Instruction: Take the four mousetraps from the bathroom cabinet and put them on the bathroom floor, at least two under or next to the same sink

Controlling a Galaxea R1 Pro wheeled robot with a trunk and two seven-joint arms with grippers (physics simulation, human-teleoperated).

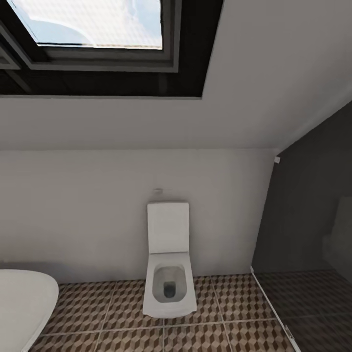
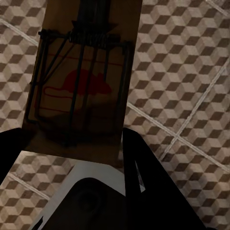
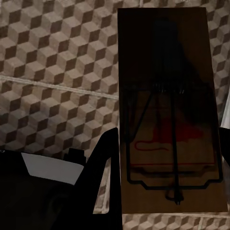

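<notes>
Your left gripper [image 2: 72, 148] was pinching a mousetrap [image 2: 84, 76] by its near end, the black fingers [image 2: 143, 167] closed against the board's edges, its wire parts and red mouse mark facing the camera. Your right gripper [image 3: 163, 191] likewise clamped a second mousetrap [image 3: 167, 110], held flat above the bathroom floor [image 3: 57, 72] with its cube-patterned tiles. Further out, your head view took in the same floor [image 1: 234, 298], a square white toilet [image 1: 168, 274] against the pale wall, a white bathtub rim [image 1: 24, 303] at your left, and a skylight [image 1: 98, 24] overhead.
</notes>
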